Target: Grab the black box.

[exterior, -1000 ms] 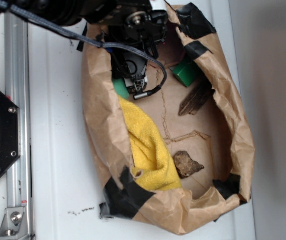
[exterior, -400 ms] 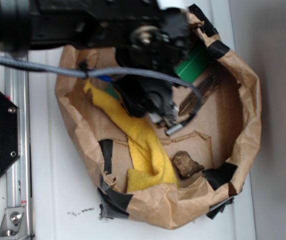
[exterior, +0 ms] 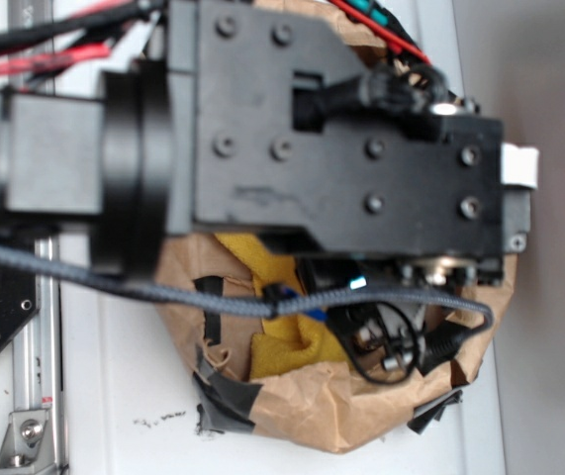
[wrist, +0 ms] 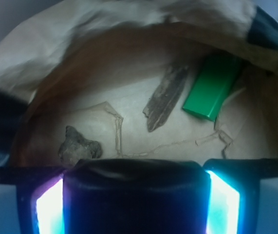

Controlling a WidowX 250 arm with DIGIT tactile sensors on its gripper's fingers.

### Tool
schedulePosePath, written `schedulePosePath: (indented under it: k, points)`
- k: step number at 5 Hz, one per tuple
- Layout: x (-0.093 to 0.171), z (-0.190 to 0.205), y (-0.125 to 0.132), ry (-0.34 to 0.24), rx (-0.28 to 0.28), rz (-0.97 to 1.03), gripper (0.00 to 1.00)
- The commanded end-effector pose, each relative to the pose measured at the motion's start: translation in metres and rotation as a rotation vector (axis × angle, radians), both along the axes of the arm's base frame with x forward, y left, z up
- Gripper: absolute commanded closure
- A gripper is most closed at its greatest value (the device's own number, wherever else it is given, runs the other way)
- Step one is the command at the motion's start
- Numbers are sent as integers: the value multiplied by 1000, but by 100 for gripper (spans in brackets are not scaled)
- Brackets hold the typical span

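In the wrist view the black box (wrist: 136, 200), glossy with rounded edges, fills the gap between my two lit finger pads (wrist: 48, 204). My gripper (wrist: 136, 166) is shut on it, above the floor of the brown paper bag (wrist: 80, 44). In the exterior view my arm (exterior: 341, 148) covers most of the bag (exterior: 341, 416). The gripper and the box are hidden under it there.
On the bag floor ahead lie a green rectangular block (wrist: 213, 87), a dark wood sliver (wrist: 164, 96) and a brown rock (wrist: 78, 145). A yellow cloth (exterior: 282, 346) lies at the bag's front left. Black tape patches (exterior: 225, 396) mark the rim. A metal rail (exterior: 25, 396) runs at the left.
My arm has swung from the back left of the bag to over its middle and right, now covering it. The bag's wall was pushed out of shape and the yellow cloth shifted.
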State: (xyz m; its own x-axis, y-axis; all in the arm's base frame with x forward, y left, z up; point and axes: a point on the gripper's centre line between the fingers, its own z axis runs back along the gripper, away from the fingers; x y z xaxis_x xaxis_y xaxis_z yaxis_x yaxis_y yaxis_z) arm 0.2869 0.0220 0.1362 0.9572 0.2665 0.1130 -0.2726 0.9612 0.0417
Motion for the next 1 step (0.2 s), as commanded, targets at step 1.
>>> schedulePosePath:
  k: [1]
  points:
    - [-27,40,30,-124,31,-33,100]
